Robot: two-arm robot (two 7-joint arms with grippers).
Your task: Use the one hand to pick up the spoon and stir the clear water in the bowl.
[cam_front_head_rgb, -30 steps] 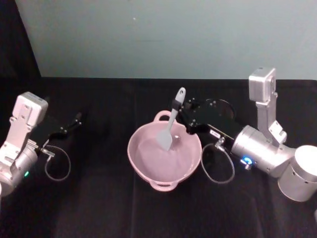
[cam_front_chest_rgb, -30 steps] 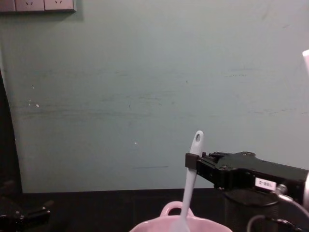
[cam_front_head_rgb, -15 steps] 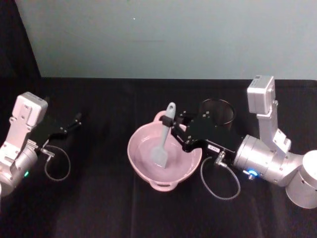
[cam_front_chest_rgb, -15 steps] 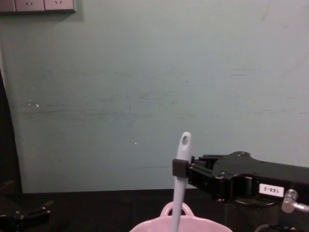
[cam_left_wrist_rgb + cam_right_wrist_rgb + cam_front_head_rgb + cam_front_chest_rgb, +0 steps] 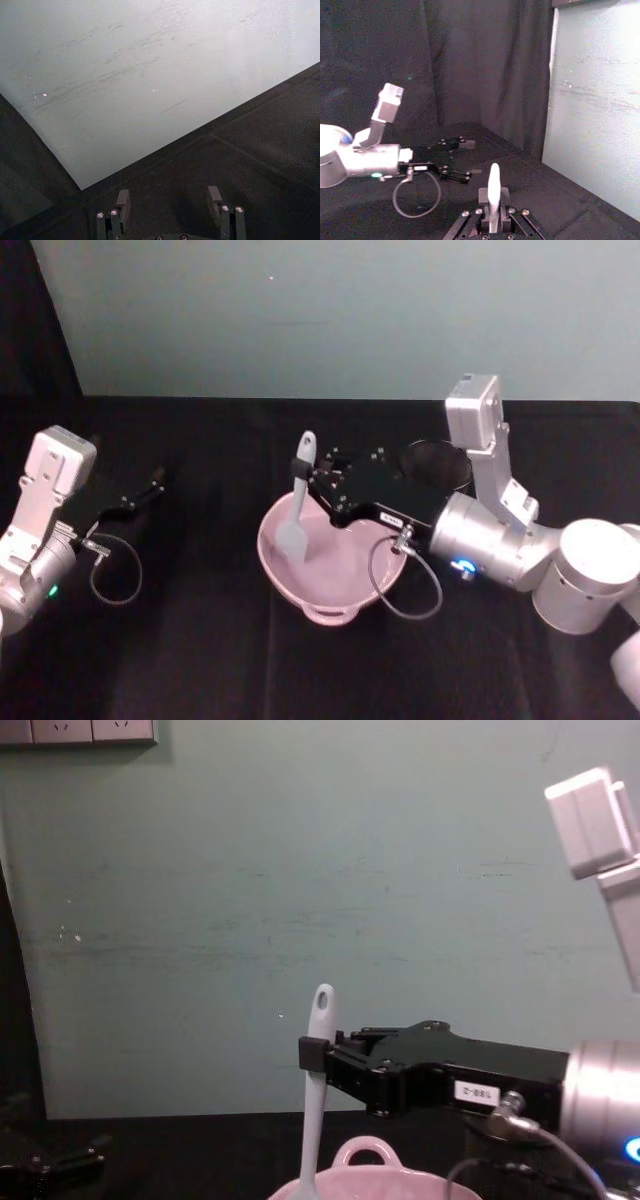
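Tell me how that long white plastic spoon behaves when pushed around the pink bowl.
The long white plastic spoon is probably stiff: it looks straight in the right gripper. Likely light, being thin. Gripped high on its handle, it might pivot against the pale pink ceramic bowl.

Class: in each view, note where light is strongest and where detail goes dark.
Head view: pale bowl below the right hand stands out; black table swallows the parked left hand. Left wrist view: wall glares at one corner. Right wrist view: dark curtain, lit wall. Chest view: even light behind the spoon.
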